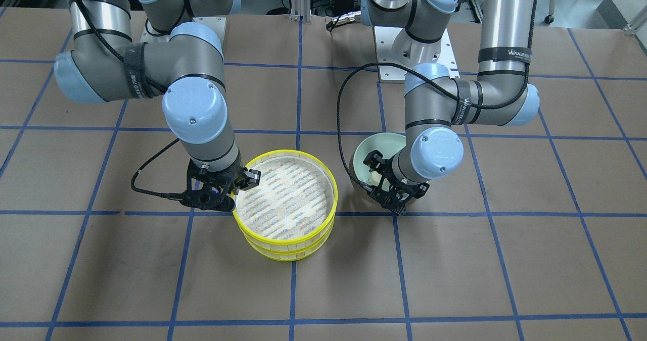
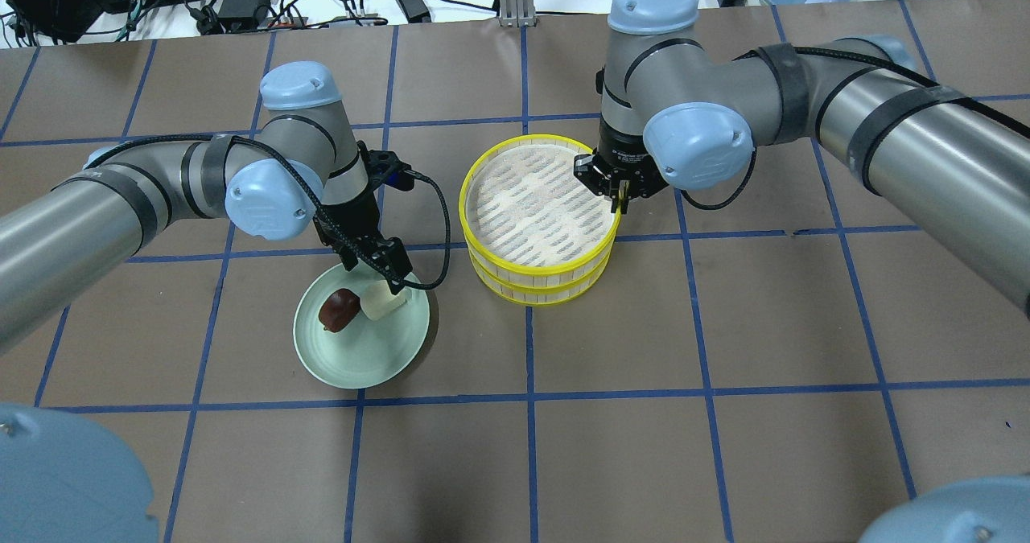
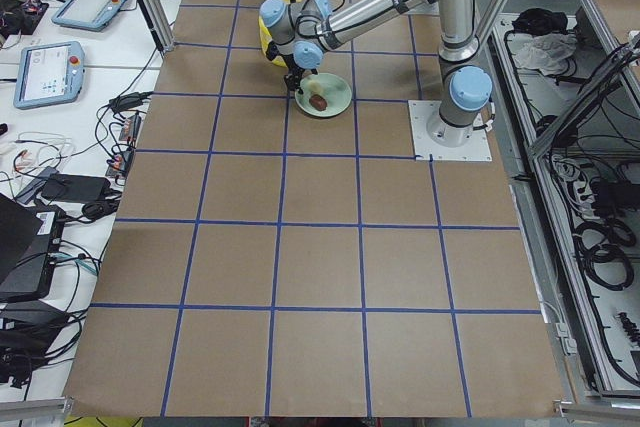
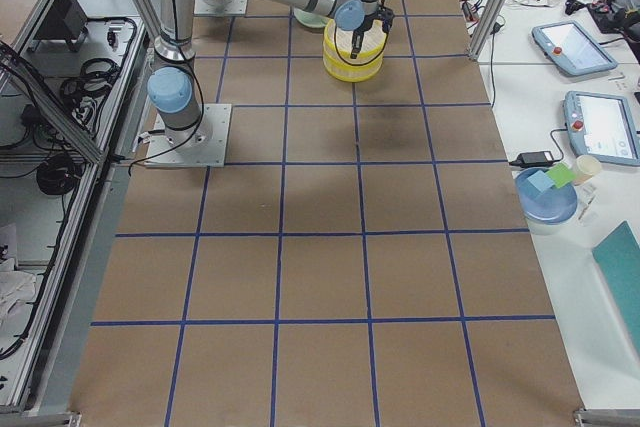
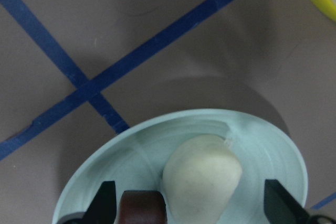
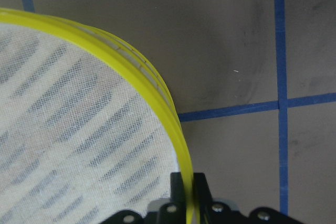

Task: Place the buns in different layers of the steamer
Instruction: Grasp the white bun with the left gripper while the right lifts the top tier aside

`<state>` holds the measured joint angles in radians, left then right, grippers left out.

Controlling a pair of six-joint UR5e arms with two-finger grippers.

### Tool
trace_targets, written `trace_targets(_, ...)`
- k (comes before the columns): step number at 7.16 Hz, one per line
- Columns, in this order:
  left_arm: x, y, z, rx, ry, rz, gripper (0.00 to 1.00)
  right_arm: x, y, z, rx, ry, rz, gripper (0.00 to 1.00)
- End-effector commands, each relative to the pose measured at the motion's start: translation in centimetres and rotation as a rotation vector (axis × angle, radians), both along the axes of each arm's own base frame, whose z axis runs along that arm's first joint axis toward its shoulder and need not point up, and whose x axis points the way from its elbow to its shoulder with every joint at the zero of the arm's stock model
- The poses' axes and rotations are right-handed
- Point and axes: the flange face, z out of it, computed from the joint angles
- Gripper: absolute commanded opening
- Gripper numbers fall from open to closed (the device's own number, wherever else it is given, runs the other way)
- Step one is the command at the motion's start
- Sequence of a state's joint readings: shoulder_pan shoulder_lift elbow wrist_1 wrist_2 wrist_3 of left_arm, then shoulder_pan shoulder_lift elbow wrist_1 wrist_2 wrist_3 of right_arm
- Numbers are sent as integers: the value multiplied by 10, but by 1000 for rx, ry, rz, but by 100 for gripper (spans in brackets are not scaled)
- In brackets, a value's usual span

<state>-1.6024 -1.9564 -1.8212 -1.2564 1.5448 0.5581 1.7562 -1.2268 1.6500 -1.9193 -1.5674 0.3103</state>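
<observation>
The steamer (image 2: 547,270) stands mid-table with its two yellow-rimmed tiers stacked; the top tier's woven floor is bare. It also shows in the front view (image 1: 287,152). My right gripper (image 2: 615,197) is shut on the top tier's yellow rim (image 6: 131,61), one finger inside and one outside, as the right wrist view (image 6: 187,192) shows. The cream-white bun (image 5: 202,174) and the dark reddish-brown bun (image 2: 339,308) lie side by side on the pale green plate (image 2: 362,362). My left gripper (image 5: 191,205) is open, low over the plate, its fingers on either side of the cream-white bun.
Brown table paper with blue grid tape lies all around. The plate sits close to the steamer on its left in the overhead view. The left arm's black cable (image 2: 438,205) loops between the plate and the steamer. The arm bases stand at the table's rear.
</observation>
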Motion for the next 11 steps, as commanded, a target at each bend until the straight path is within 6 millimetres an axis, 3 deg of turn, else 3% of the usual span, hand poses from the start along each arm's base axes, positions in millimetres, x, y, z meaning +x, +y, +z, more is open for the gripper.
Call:
trace_targets(1,-1,0,-7,8,0,-12,100,-5,12,35,-9,4,3,11)
trace_targets(2,-1,0,-7,8,-1,-22,85,-14,22,57,-2,4,9,11)
trace_targets(3,-1,-1,-8,9,0,-23,57,-27,27,75,-12,1,56,11)
trace_targets(5,2,-1,-8,8,-35,-38,0,-79,34,101,19,28,85,12)
trace_targets(7,3,-8,1,-15,-49,-33,0,-141,28,110,34,41,143,11)
trace_targets(8,4,-16,20,-52,-55,-37,0,-160,26,111,43,54,171,11)
trace_targets(11,-2,-34,74,-147,-51,-32,0,-165,30,112,58,67,180,10)
